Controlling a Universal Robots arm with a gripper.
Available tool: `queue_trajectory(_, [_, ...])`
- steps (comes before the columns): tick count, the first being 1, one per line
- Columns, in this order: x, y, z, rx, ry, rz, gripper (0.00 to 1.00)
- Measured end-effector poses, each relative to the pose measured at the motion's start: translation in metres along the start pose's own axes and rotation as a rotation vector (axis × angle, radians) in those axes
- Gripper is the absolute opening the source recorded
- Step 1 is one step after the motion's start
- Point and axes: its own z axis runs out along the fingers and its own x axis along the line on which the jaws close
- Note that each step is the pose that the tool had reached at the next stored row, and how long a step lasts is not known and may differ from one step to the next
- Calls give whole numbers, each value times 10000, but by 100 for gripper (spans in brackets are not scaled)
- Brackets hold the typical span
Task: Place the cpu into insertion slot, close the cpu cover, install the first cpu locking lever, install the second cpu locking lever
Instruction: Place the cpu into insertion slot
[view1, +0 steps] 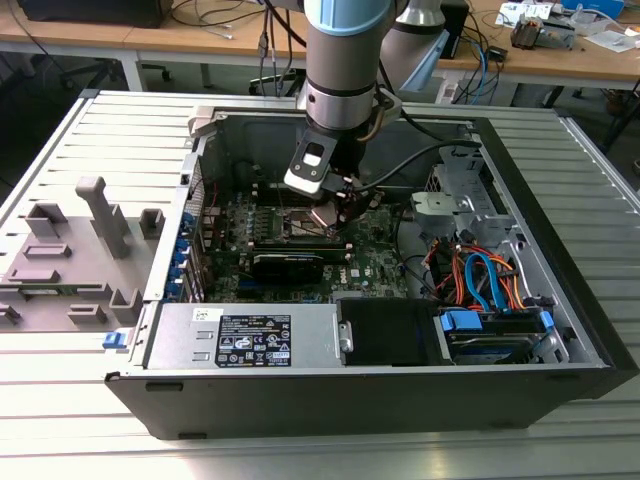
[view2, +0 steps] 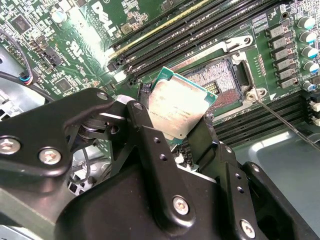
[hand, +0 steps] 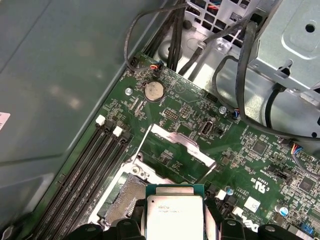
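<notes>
Inside the open computer case, we see the tool hanging from the arm above the motherboard. In the second wrist view its two black fingers are closed against opposite edges of the cpu, so the tool has hold of the chip with its silvery top facing the camera. There the cpu sits tilted and lifted off the board, overlapping one corner of the insertion slot. The slot lies uncovered, its field of contacts bare and nothing seated in it. In the first wrist view the cpu cover stands raised on the same side of the slot as the chip, and we see green board through its window. A thin wire locking lever slants away from one corner of the slot. Long black memory slots run along both sides of the slot. The case rests on a ribbed metal worktop.
</notes>
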Motion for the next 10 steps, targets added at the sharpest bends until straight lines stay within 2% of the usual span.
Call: queue_trajectory(10, [0, 0, 0, -3, -10, 189, 55])
